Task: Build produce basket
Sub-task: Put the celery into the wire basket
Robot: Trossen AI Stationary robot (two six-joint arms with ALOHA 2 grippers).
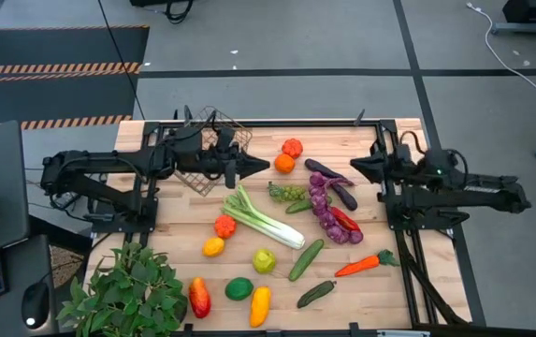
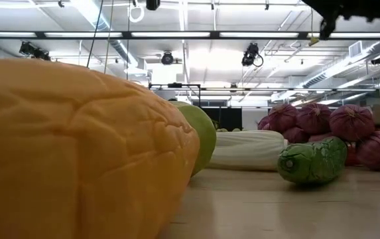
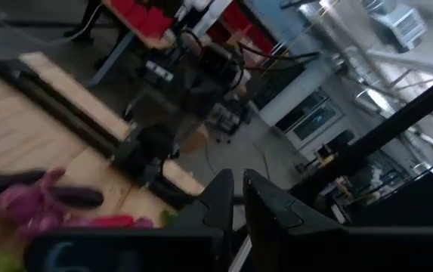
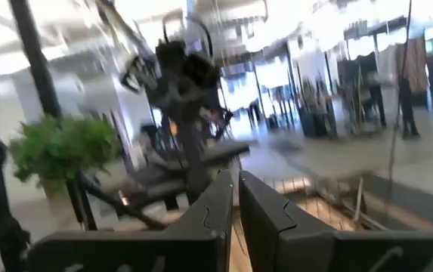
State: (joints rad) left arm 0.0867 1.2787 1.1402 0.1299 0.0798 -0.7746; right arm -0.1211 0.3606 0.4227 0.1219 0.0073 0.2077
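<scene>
Basket (image 1: 213, 150) sits tilted at my left claw (image 1: 260, 167), which is closed and empty; right claw (image 1: 356, 168) closed too, produce (image 1: 328, 208) scattered between.

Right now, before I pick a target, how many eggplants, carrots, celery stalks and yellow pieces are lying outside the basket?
Eggplants: 2
Carrot: 1
Celery: 1
Yellow pieces: 2
Total: 6
</scene>
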